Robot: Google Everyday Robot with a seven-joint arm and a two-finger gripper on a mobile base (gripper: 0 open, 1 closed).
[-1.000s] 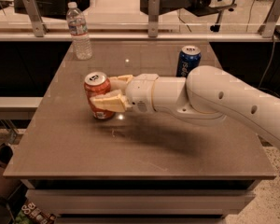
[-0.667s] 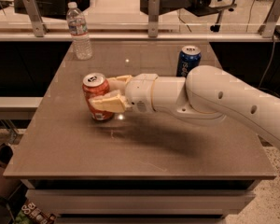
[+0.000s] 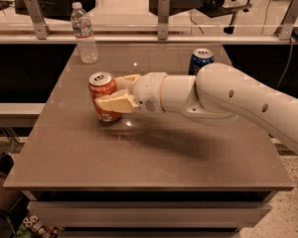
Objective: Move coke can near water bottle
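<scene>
While the white arm [image 3: 228,98] reaches across the brown table [image 3: 139,167], its gripper [image 3: 109,92] stays clenched on the orange-red coke can with the silver top [image 3: 103,90], one pale finger across the can's near side and the other behind it. Against the view a second ago, the can and gripper have crept only slightly, leftward and a little farther back, which is toward the tall clear ribbed water bottle with the white cap [image 3: 84,33]. That small drift suggests the carry has only just started. The can leans a touch in the grip, and I cannot tell whether its base is clear of the tabletop or sliding on it.

From the water bottle, the coke can sits well apart, toward the camera and a little to the bottle's right. A blue soda can [image 3: 200,61] stands far off to the bottle's right, untouched and out of the path. Most of the gap to the bottle is left to close, so the task reads as early in transport, with release not yet due.
</scene>
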